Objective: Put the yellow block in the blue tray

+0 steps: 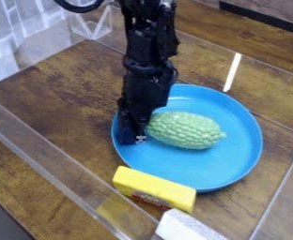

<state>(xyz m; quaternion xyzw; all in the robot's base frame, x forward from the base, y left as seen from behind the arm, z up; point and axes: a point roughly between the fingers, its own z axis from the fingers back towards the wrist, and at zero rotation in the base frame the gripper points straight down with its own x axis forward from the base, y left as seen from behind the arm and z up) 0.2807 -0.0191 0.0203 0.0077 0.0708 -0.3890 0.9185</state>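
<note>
Yellow picture-labelled block (156,188): just beside the blue tray (229,174), outside its rim; probably light, stiff and smooth-faced, best gripped across its narrow width at mid-length. Gripper (131,139): within the tray's rim, jaws closed together, apart from the block.

On my camera view, the blue tray (222,173) sits on the wooden table (49,103), with a green bumpy lump (187,130) lying inside it. My gripper (135,131) reaches down over the tray's left side as I see it, dark and shut, its tips just beside the lump's end; I can't tell whether they touch it. The yellow block (154,189) lies outside the tray, near its rim on the side closest to me, a red-and-white label on its long side. Just beside it, a whitish block (187,226) is cut off by the bottom edge.
</note>
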